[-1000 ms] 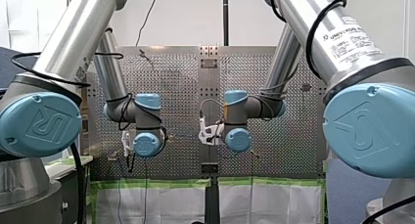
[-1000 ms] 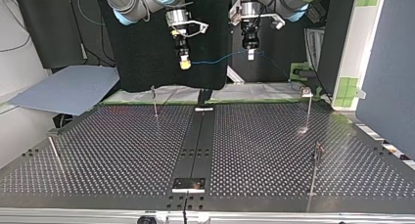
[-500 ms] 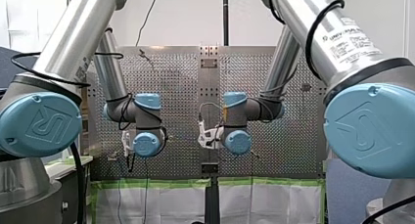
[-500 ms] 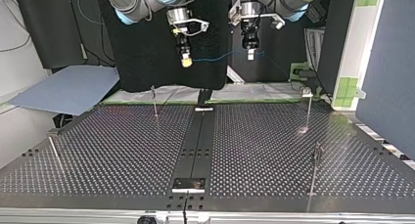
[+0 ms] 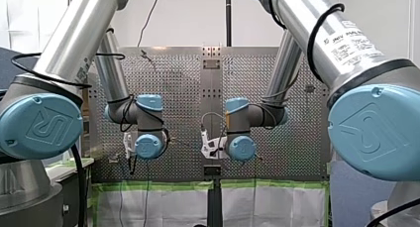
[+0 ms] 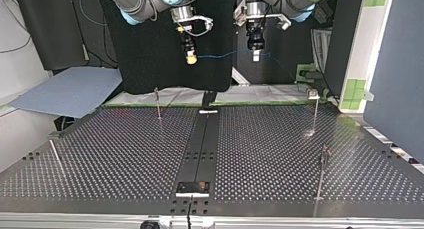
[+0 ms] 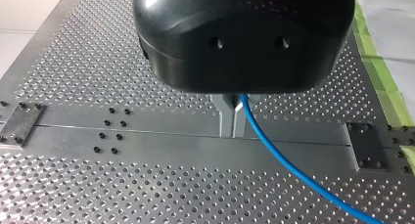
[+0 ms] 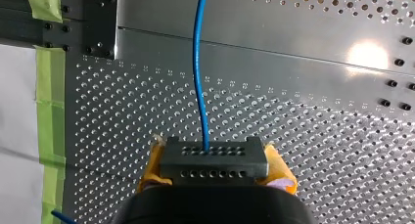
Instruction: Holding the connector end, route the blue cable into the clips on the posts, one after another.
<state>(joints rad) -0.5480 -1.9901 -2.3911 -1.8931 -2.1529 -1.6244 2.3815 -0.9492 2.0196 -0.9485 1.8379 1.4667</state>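
**Q:** State of the grippers?

**A:** Right gripper (image 8: 214, 161): the yellow pads (image 8: 278, 168) are closed on the black connector (image 8: 214, 158), and the cable (image 8: 198, 77) leaves it straight ahead. Left gripper (image 7: 231, 117): the metal fingers are all but together and the cable runs out from between them. I cannot tell whether it is pinched or only guided.

**Q:** Where is the cable?

**A:** It is in the air, stretched between the two grippers, high above the table (image 6: 125, 154) edge nearest the arms. Beyond the left gripper it drops away toward that edge. It sits in no clip.

**Q:** Which step is in hand?

**A:** By my judgement, the carry toward the first post. Routing is not yet begun. The posts (image 6: 158, 104) stand well below the cable span.

**Q:** What does the next move call for?

**A:** Probably this: lower both grippers together with the span taut. Bring the span level with a clip (image 6: 313, 94), then press it in sideways. Slack would let the cable miss the clip
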